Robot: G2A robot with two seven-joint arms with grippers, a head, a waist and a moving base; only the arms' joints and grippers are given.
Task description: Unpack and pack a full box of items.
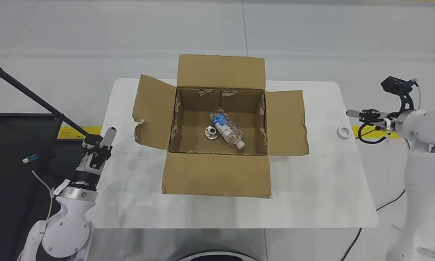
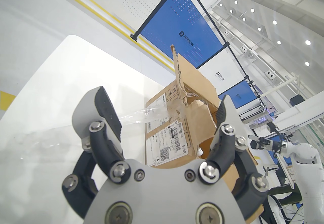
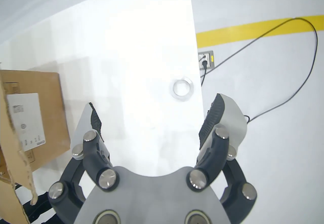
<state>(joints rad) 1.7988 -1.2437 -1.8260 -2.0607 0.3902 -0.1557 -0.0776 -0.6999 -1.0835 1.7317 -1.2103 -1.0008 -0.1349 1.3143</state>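
An open cardboard box [image 1: 216, 174] stands mid-table with all its flaps spread outward. Inside lie a clear plastic bottle [image 1: 226, 128] and a small round roll [image 1: 212, 132] beside it. A white tape ring [image 1: 344, 131] rests on the table near the right edge, also the tape ring [image 3: 182, 87] in the right wrist view. My left gripper [image 1: 107, 136] hovers open and empty by the table's left edge, left of the box [image 2: 172, 131]; left gripper [image 2: 164, 98]. My right gripper [image 1: 351, 114] is open and empty just behind the ring; right gripper [image 3: 154, 103].
The white table [image 1: 319, 193] has bare surface on both sides of the box and in front of it. A black cable [image 3: 278, 32] and a floor socket [image 3: 207, 59] lie beyond the right table edge. A dark mat [image 1: 27, 145] lies left of the table.
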